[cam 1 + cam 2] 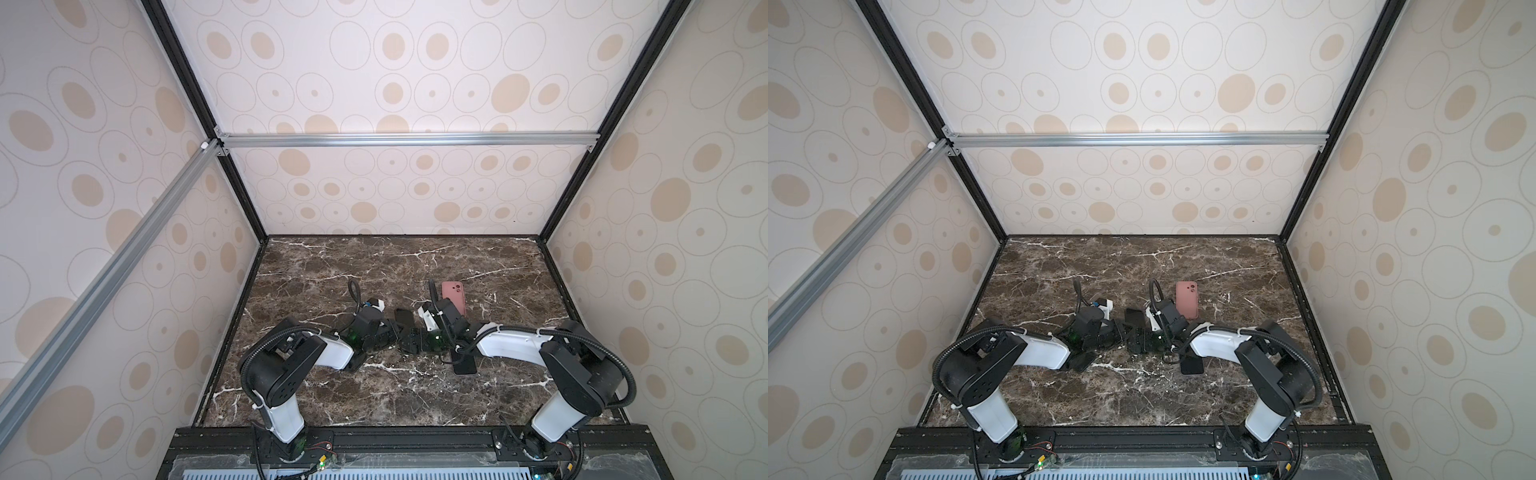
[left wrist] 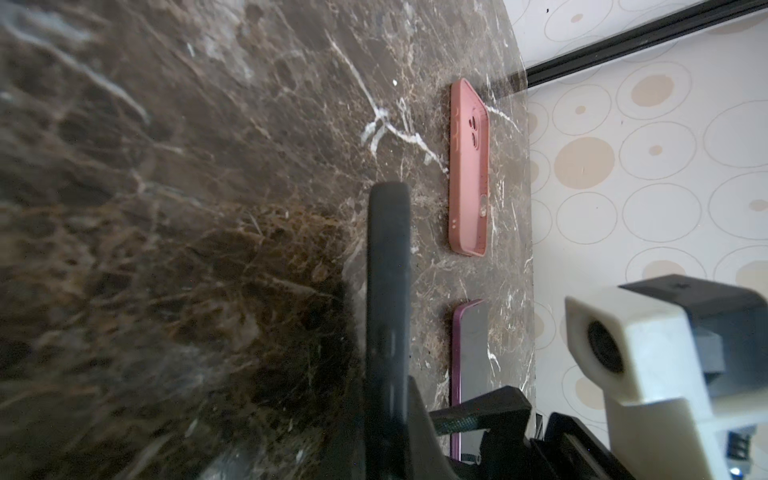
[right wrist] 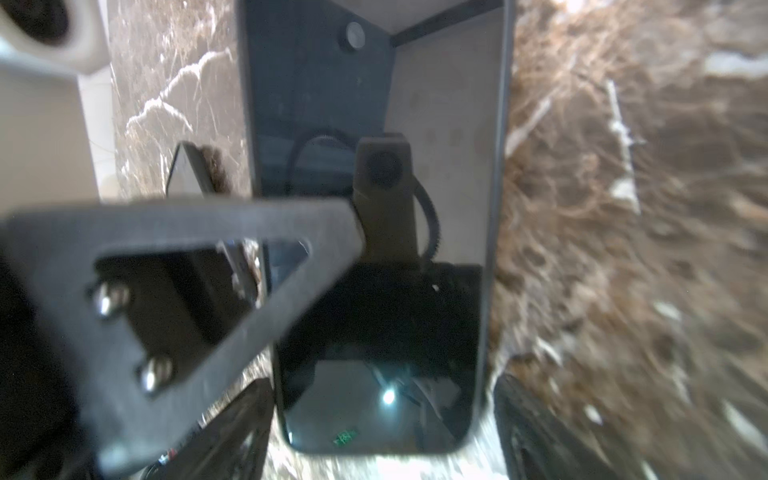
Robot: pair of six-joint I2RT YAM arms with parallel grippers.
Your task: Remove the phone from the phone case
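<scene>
Dark phone (image 3: 382, 311) with a glossy, mirror-like screen, raised and tilted on edge, mid-workspace.

The left arm (image 1: 332, 353) and right arm (image 1: 511, 347) bend low, elbows out, wrists turned inward to meet mid-cell. The left tool (image 1: 392, 332) is pinched on a dark phone (image 1: 402, 318). The right tool (image 1: 409, 345) faces it, its fingers spread to either side.
</scene>
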